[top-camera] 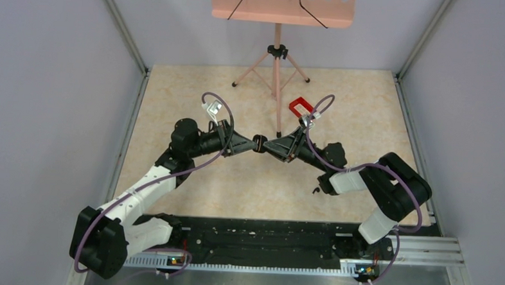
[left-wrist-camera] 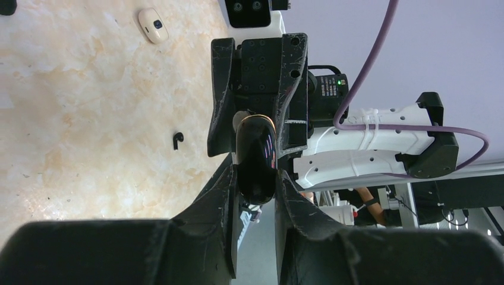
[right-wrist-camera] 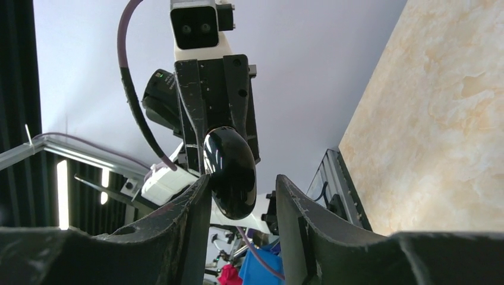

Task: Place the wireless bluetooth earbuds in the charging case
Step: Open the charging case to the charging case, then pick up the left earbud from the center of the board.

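The charging case (top-camera: 260, 143), a glossy black pebble, is held above the table between both grippers, which meet tip to tip. My left gripper (left-wrist-camera: 257, 178) is shut on one end of the case (left-wrist-camera: 255, 160). My right gripper (right-wrist-camera: 242, 184) is open around the other end of the case (right-wrist-camera: 230, 172); the case touches one finger, with a gap to the other. The lid looks closed. One black earbud (left-wrist-camera: 177, 140) lies on the table; it also shows in the top view (top-camera: 315, 191) beside the right arm. The second earbud is not clearly seen.
A red tray (top-camera: 301, 107) lies behind the right gripper. A pink stand's tripod (top-camera: 276, 66) is at the back centre. A white oval object (left-wrist-camera: 153, 25) and a dark item (left-wrist-camera: 6, 6) lie on the table.
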